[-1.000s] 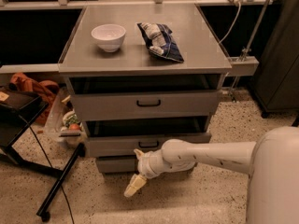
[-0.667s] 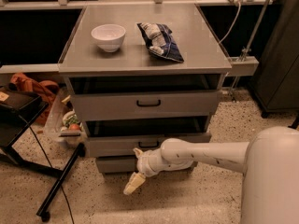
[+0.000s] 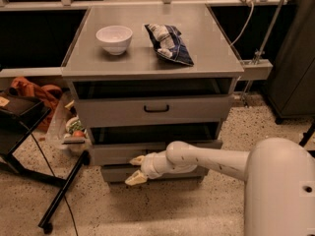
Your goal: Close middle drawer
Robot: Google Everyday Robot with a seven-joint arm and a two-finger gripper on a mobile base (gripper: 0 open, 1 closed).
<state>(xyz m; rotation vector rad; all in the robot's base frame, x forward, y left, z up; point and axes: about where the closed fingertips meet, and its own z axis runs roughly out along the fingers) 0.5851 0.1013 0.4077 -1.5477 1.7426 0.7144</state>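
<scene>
The middle drawer (image 3: 110,154) is the second grey front of the cabinet (image 3: 152,63), and it sits slightly out, with a dark gap above it. Its black handle is hidden behind my arm. My gripper (image 3: 136,169) is at the drawer's lower edge, near the centre of the front. Its two cream fingers are spread open and hold nothing. The upper fingertip (image 3: 137,160) lies against the drawer front and the lower one (image 3: 134,180) hangs before the recessed bottom drawer (image 3: 115,173). The top drawer (image 3: 98,113) with its black handle (image 3: 156,108) is also slightly out.
A white bowl (image 3: 114,38) and a dark snack bag (image 3: 170,45) lie on the cabinet top. A black stand with a long leg (image 3: 64,188) and a bin of clutter (image 3: 74,129) are on the left. A dark cabinet (image 3: 295,82) stands on the right.
My gripper has moved forward and a little left, in against the middle drawer's front. The drawers look unchanged.
</scene>
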